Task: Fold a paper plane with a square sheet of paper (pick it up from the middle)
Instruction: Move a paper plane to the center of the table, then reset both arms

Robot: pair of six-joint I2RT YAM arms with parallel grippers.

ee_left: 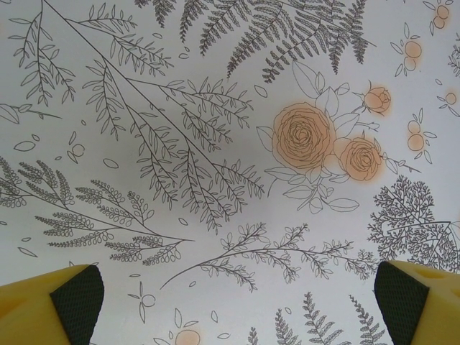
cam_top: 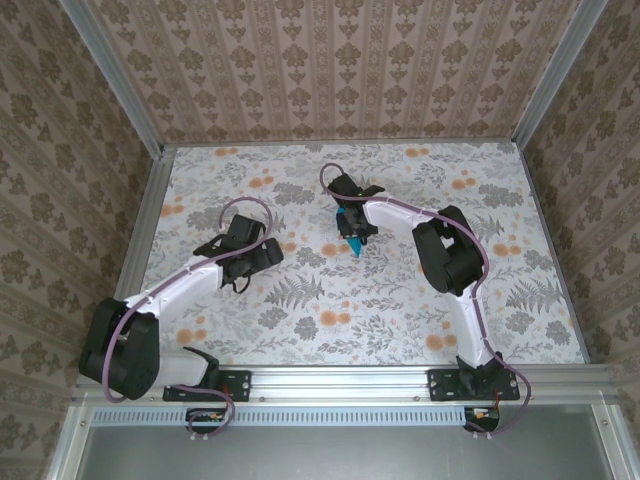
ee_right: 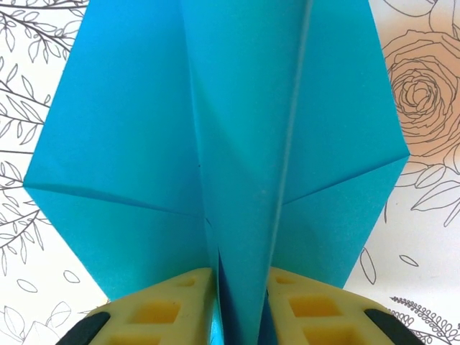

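Note:
The teal-blue paper plane (ee_right: 237, 144) is folded with a raised centre crease and two wings spreading left and right over the floral table. My right gripper (ee_right: 241, 302) is opening at the centre fold, a yellow finger on each side of it. From above, the plane (cam_top: 352, 232) is a small teal point poking down from the right gripper (cam_top: 353, 222) near the table's middle. My left gripper (ee_left: 237, 302) hangs open over bare tablecloth, its yellow fingertips (ee_left: 50, 305) at the lower corners with nothing between them. In the overhead view the left gripper (cam_top: 232, 245) sits left of centre.
The floral tablecloth (cam_top: 400, 300) covers the whole work surface. Patterned walls with aluminium rails (cam_top: 145, 225) close in the left, right and back sides. The right arm (cam_top: 445, 250) bends across the right half of the table.

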